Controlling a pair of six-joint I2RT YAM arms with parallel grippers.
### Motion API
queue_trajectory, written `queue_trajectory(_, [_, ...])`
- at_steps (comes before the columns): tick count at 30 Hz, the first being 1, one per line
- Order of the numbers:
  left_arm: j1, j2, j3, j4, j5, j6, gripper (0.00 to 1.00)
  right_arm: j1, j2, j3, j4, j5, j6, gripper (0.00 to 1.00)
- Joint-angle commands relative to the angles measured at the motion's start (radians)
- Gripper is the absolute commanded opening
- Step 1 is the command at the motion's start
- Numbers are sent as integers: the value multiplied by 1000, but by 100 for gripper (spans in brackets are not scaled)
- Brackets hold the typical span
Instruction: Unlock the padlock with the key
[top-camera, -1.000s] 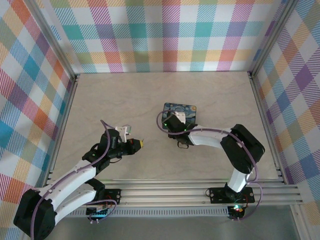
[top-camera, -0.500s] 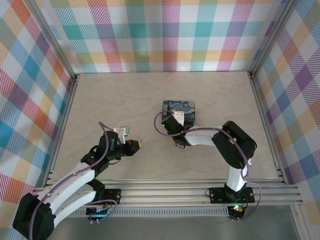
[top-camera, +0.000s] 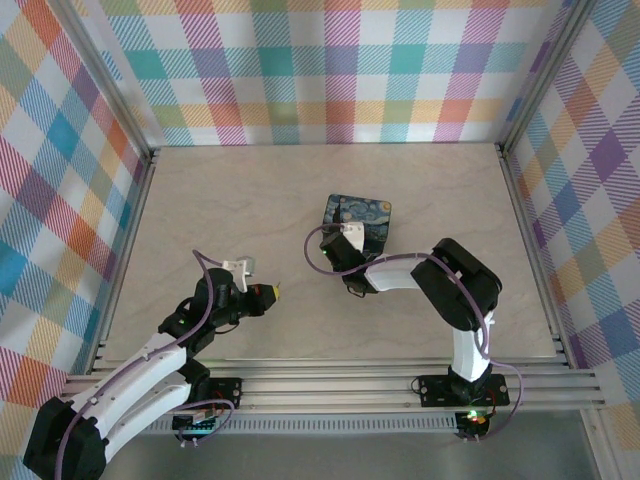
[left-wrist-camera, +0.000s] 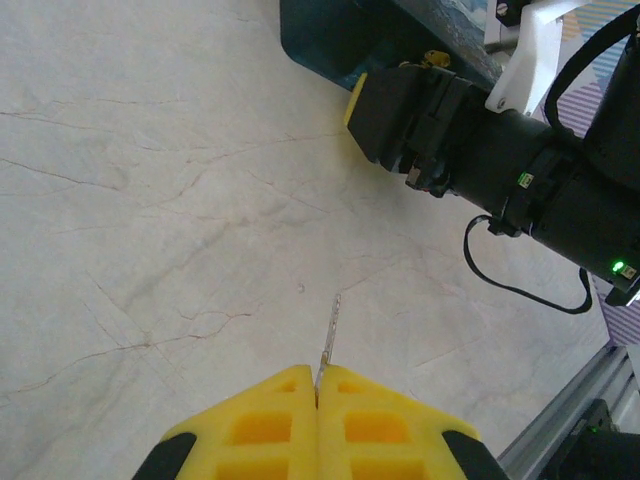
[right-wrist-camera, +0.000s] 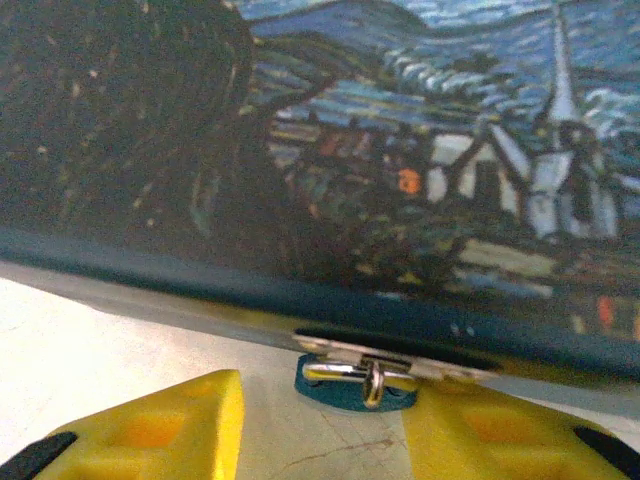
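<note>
The left gripper was closed tight, its two yellow fingers pressed together on the key. Only the thin metal blade showed, sticking straight out from the seam between the fingertips over the pale, veined bench. Whether the blade's tip touched the bench could not be told. From the left wrist view the blade pointed roughly toward the right arm and the dark box beyond it, with a wide stretch of bare bench between.

From above, the left gripper sat near the front left of the bench. The box, printed with a swirling night-sky painting, lay near the middle, well apart from the key.

The right gripper was up against the near edge of that box, its yellow fingers standing apart with nothing held between them. Just beyond the gap, at the box's lower edge, hung a small metal clasp with a silver loop through it and a bluish round piece behind. Whether that was the padlock could not be told from the blurred close view. The clasp sat between the lines of the two fingers, nearer the right-hand one, and touched neither. In the left wrist view a small brass-coloured bit showed at the box edge beside the right gripper.
</note>
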Motion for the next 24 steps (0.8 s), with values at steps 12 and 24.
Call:
queue_trajectory(12, [-12,25,3,18,-15,4,0,-124,-124,-112,108,-250,-83,0])
queue_trajectory(24, [-12,66,37,67,13,-13,0,-191,-441,-77,-255,-479,-207,2])
